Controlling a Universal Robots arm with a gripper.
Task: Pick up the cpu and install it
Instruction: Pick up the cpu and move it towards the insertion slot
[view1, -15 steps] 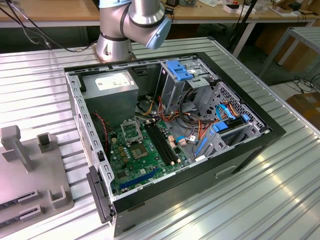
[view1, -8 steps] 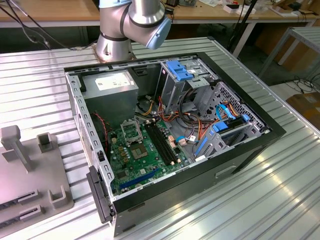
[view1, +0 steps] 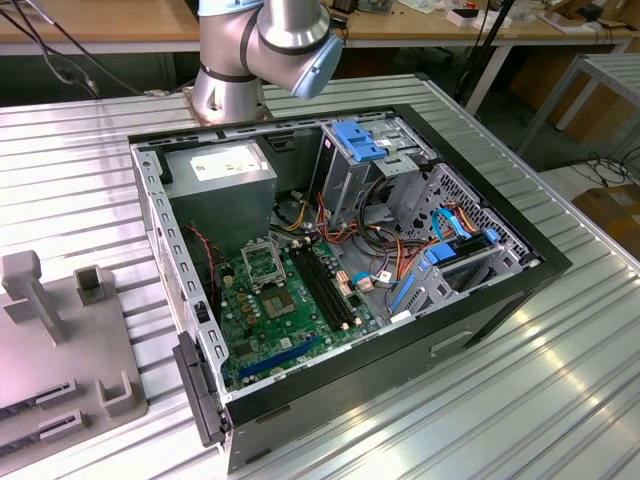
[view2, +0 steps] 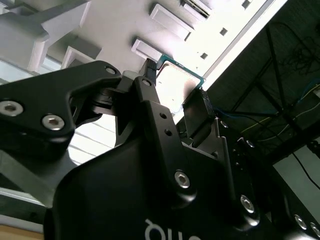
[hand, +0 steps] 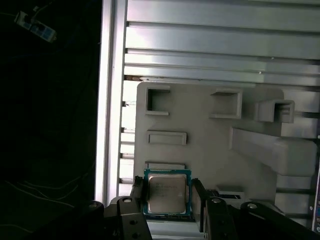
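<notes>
Nothing printed can be read. In the exterior view a white label (view1: 222, 163) lies on the power supply (view1: 228, 205), at about eleven o'clock inside the computer case (view1: 470, 320), and its lines are too small to make out. The cpu (hand: 167, 192) bears faint engraved lines in the first wrist view. In the second wrist view, white lettering (view2: 165, 231) on the body of the gripper (view2: 174, 85) is cut off at the picture's edge.

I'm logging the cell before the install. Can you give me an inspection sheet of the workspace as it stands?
Surface: ribbed metal table carrying an open computer case and a grey fixture tray.
Job's things: cpu between the fingers, tray behind it; socket frame on the green board.
Clutter: boxes and loose items on the benches behind.
Grippers: gripper shut on the cpu's two sides.
Cables: coloured wiring inside the case.
Surroundings: benches behind the table.
</notes>
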